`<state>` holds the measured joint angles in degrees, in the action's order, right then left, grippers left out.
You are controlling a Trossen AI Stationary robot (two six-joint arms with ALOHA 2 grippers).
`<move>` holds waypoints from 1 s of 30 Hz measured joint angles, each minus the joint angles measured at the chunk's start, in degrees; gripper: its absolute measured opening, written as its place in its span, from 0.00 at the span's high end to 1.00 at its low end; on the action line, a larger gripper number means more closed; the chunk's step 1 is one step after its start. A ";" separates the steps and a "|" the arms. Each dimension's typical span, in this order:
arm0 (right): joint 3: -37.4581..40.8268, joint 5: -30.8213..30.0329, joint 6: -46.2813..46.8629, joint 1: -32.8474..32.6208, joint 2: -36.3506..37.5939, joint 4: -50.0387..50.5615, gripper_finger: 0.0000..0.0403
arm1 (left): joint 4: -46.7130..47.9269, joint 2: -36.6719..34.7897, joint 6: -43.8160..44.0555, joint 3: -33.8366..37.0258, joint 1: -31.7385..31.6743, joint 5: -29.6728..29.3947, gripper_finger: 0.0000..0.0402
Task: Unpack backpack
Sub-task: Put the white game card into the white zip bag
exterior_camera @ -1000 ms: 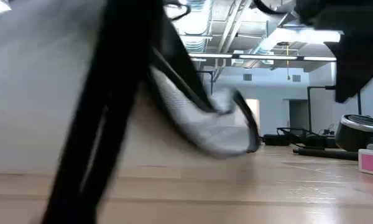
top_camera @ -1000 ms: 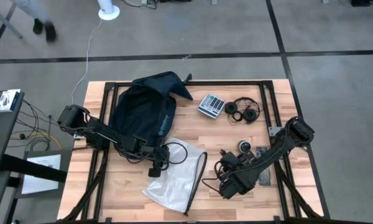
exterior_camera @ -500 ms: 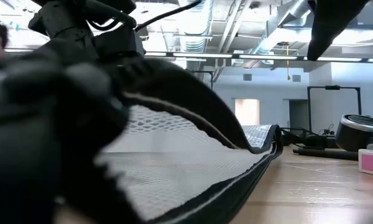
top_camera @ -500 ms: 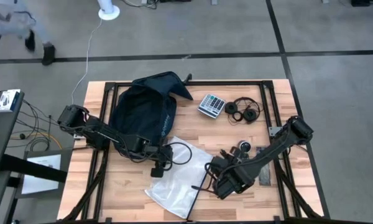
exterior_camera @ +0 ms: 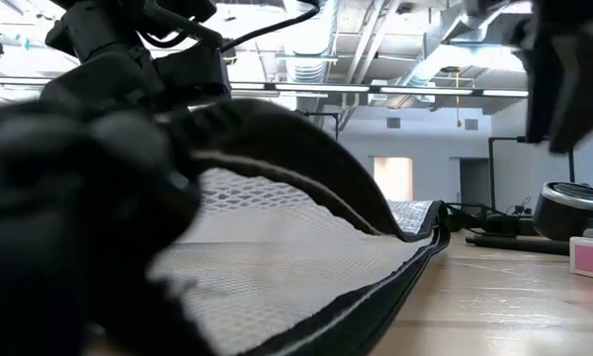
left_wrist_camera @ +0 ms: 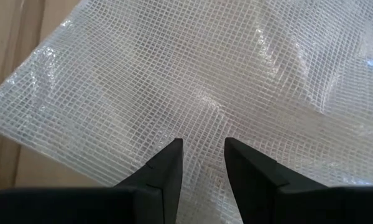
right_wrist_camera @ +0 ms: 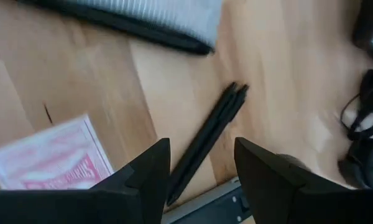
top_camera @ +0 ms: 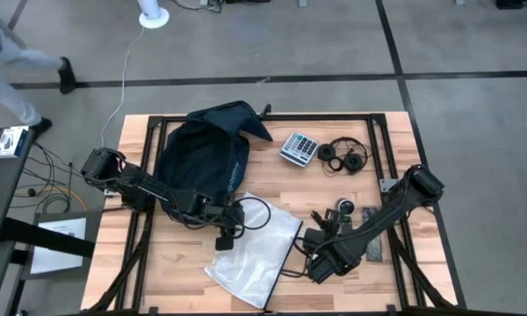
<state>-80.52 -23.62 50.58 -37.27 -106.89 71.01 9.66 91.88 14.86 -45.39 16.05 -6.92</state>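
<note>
The dark navy backpack (top_camera: pixel 202 154) lies on its back at the table's far left. In front of it a clear mesh pouch with a black edge (top_camera: pixel 250 250) lies on the table and fills most of the left wrist view. My left gripper (top_camera: pixel 223 237) hovers over the pouch's near-left part, pointing steeply down; its fingers (left_wrist_camera: pixel 201 146) stand a little apart with nothing between them. My right gripper (top_camera: pixel 319 263) hangs open just right of the pouch, above bare wood and two black pens (right_wrist_camera: pixel 208 140).
A calculator (top_camera: pixel 299 147) and black headphones (top_camera: pixel 344 155) lie at the far middle. A pink card pack (right_wrist_camera: pixel 50 162) and a small round black object (top_camera: pixel 345 207) sit by my right arm. A person walks on the floor beyond the far left corner.
The pouch, raised and blurred in the low view a second ago, has come down and now lies spread out with its mouth arched open, its black right edge farther toward the table's right. My right gripper has rolled about its own axis, swung briefly toward the pouch, then drawn back.
</note>
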 joint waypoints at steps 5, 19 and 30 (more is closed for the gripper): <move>7.11 -0.83 -7.97 -0.43 0.00 -14.56 0.58 | -0.02 -0.02 3.37 -0.01 0.00 0.02 0.73; 12.36 -9.38 -27.23 3.03 -0.02 -28.95 0.58 | -0.07 -0.09 6.40 -5.40 -0.11 0.04 0.73; 12.38 -9.59 -39.49 5.98 -0.04 -35.97 0.58 | -0.26 -0.09 11.75 -6.12 0.07 0.00 0.73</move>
<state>-68.14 -33.21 11.08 -31.29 -106.94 35.04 9.39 91.79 26.62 -51.51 16.12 -6.92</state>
